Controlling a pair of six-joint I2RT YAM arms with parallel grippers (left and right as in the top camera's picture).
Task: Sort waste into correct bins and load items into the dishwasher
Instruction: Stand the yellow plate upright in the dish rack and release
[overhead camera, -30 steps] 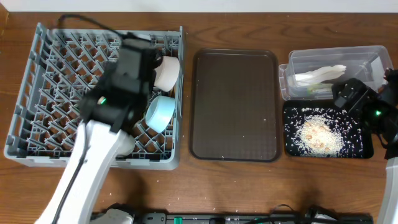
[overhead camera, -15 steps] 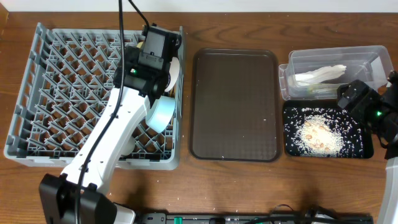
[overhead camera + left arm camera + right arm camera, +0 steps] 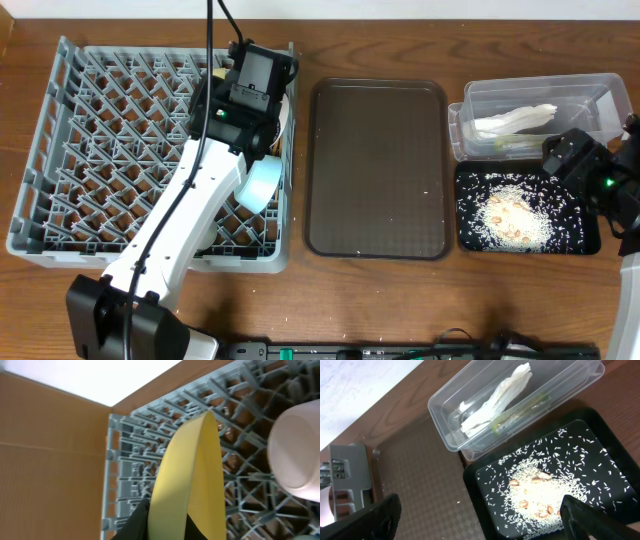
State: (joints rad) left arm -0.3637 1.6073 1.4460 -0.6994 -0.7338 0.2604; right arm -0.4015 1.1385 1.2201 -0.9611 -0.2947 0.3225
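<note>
Yellow plate (image 3: 192,475): on edge among the pegs near the 1 o'clock corner of the grey dish rack (image 3: 100,150), seen rim-on from the left wrist.
Left gripper (image 3: 164,527): almost closed, dark fingers pinching the plate's rim.
White bowl (image 3: 295,455): in the rack, just beside the plate at its 3 o'clock in the wrist view.
Light blue bowl (image 3: 260,182): tipped on its side by the rack's 3 o'clock wall.
Right gripper (image 3: 480,517): jaws spread wide, nothing between them, hovering over the black tray (image 3: 600,430) at the table's 3 o'clock.
Rice (image 3: 535,485): heaped mid-tray, with loose grains scattered around it.
Clear tub (image 3: 470,405): just beside the black tray's 12 o'clock edge, holding a white napkin (image 3: 495,400) and a green wrapper (image 3: 517,412).
Brown serving tray (image 3: 377,165): at table centre, between rack and bins.
</note>
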